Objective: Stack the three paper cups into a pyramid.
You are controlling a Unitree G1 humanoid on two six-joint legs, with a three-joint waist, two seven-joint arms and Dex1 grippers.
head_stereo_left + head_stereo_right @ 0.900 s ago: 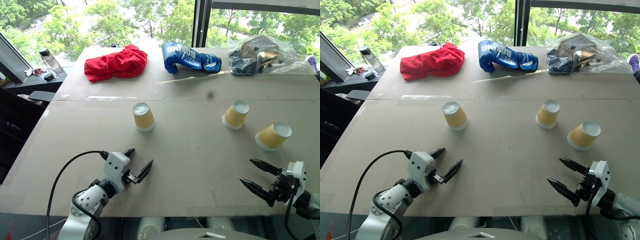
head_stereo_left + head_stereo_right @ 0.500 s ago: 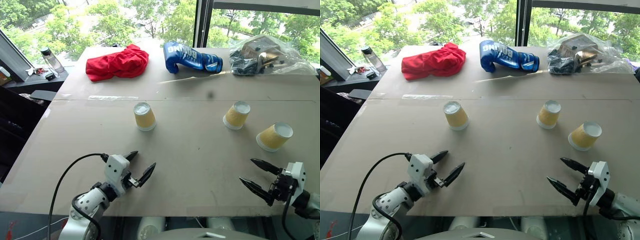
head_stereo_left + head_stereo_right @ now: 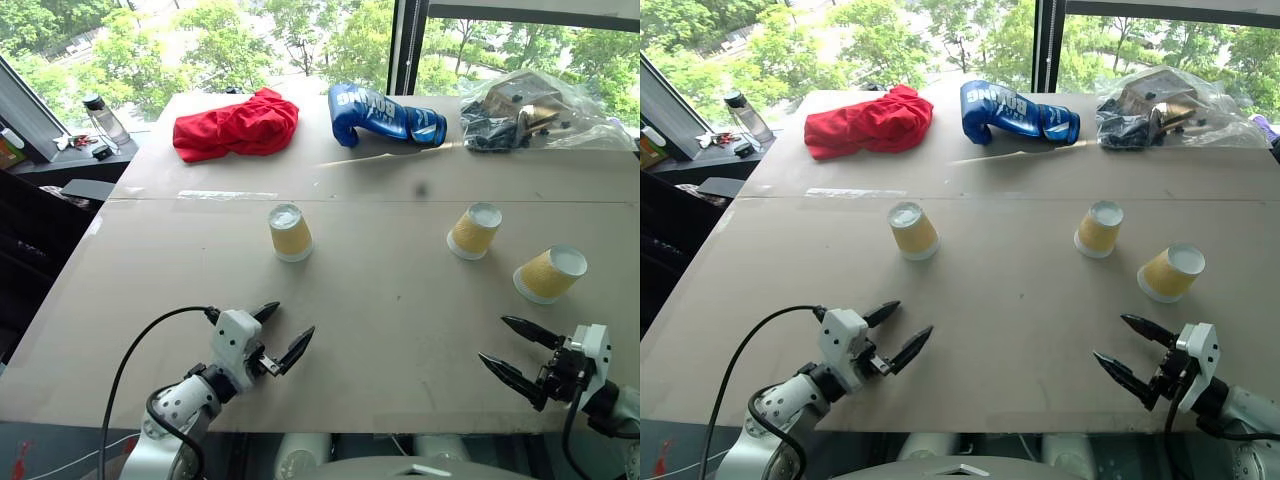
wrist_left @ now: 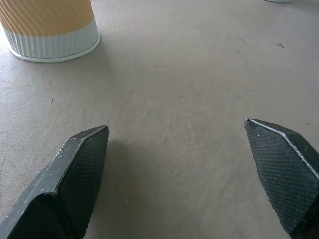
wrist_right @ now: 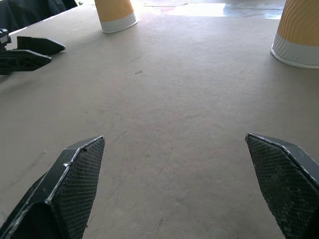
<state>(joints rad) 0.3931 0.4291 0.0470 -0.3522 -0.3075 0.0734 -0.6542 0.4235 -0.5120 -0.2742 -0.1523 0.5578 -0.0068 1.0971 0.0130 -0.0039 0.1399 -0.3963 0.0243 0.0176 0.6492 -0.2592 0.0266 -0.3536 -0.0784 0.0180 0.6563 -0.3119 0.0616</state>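
0 of 3 stacked: 3 paper cups [image 3: 290,232] [image 3: 473,230] [image 3: 548,273] apart on desk [image 3: 380,300]; left gripper [image 3: 282,332] and right gripper [image 3: 508,349] fingers apart, empty.

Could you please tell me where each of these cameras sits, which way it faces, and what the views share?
Head eyes: look forward and down over the table, showing three paper cups, left gripper and right gripper, both open.
Left wrist: looks along its fingers toward the left cup.
Right wrist: faces across the table; its fingers frame it.
Shared: the left cup.
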